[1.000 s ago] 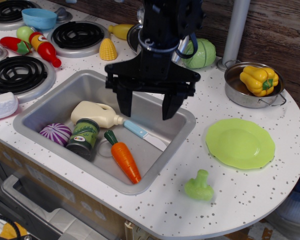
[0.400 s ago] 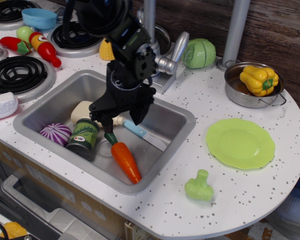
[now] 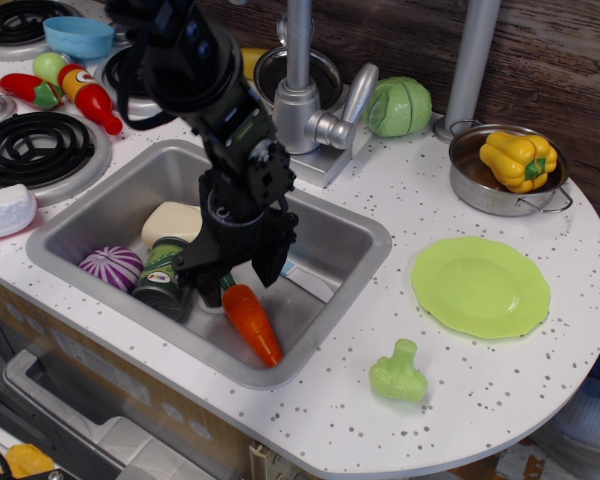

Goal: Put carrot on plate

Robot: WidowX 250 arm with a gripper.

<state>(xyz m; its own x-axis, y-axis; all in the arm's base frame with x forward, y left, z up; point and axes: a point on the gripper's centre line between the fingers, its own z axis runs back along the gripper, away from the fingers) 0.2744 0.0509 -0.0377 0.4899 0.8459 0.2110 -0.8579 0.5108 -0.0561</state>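
The carrot (image 3: pixel 252 323) lay in the sink (image 3: pixel 335 228), well apart from the plate (image 3: pixel 480 286). The claw (image 3: pixel 236 280) stood spread over its stem end, gripping nothing. Recommended: descend squarely, straddle the thick end, clench firmly before lifting.

Speckled counter (image 3: pixel 500 385) carries plate (image 3: pixel 480 286), broccoli (image 3: pixel 398 372), pot (image 3: pixel 492 180).

The black arm comes in from about 11 o'clock at the top left and slants down toward 5 o'clock. It bends at a chunky wrist, and the gripper (image 3: pixel 236 277) hangs off the low end, pointing pretty much straight down. The jaws are spread apart, one finger (image 3: pixel 199 273) on the 9 o'clock side, the other at 3 o'clock.
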